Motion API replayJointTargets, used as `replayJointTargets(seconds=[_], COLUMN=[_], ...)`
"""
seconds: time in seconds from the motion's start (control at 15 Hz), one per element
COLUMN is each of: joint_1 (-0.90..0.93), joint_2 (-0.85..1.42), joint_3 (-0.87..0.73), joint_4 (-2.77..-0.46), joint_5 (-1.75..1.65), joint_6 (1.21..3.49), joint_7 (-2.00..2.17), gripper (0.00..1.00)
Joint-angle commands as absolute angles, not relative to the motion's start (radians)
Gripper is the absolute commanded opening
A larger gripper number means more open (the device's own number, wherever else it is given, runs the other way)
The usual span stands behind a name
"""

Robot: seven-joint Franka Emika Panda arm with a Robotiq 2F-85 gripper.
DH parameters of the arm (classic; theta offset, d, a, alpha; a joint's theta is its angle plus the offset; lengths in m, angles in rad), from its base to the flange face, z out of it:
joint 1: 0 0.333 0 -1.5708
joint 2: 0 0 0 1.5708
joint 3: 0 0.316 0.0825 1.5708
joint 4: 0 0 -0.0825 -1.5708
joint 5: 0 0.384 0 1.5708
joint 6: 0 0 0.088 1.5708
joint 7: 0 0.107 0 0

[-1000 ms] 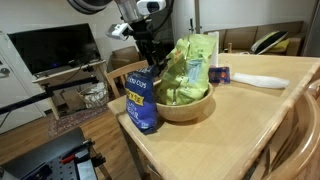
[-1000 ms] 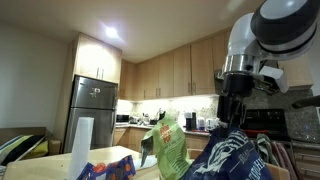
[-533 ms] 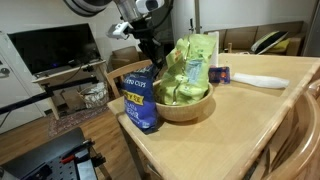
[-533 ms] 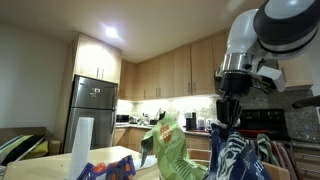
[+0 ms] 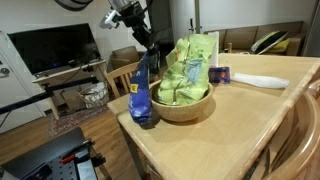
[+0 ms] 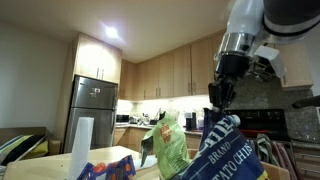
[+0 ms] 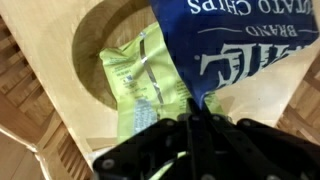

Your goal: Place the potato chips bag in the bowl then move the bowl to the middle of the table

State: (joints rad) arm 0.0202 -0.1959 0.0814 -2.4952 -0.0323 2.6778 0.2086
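The dark blue potato chips bag (image 5: 142, 92) hangs by its top edge, its bottom just at the table's corner beside the bowl. My gripper (image 5: 148, 50) is shut on the bag's upper rim. In the other exterior view the potato chips bag (image 6: 228, 152) fills the lower right under the gripper (image 6: 219, 108). The wrist view shows the potato chips bag (image 7: 240, 45) pinched between the closed fingers (image 7: 196, 120), with the wooden bowl (image 7: 95, 30) below. The wooden bowl (image 5: 190, 107) holds a light green bag (image 5: 188, 68) on the light-wood table (image 5: 230, 135).
A small blue packet (image 5: 220, 74) and a white object (image 5: 260, 80) lie farther along the table. A chair back (image 5: 300, 130) stands close at the table's near side. The table's corner edge runs just under the hanging bag. A paper towel roll (image 6: 82, 148) stands on the table.
The gripper closed on the bag's top and rose. The bag, which stood upright on the table, is pulled taller and narrower and lifted beside the bowl.
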Motion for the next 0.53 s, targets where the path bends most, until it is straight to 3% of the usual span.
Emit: replayJointTargets(seconds=[0.0,0.47], joint_1=[0.043,0.020], joint_2=[-0.345,-0.477], joint_3=[0.118,0.160], joint_4=[-2.515,-2.470], joint_5=[-0.019,-0.012], joint_6=[2.665,2.680], joint_7=[0.265,0.335], gripper=[0.00,0.00])
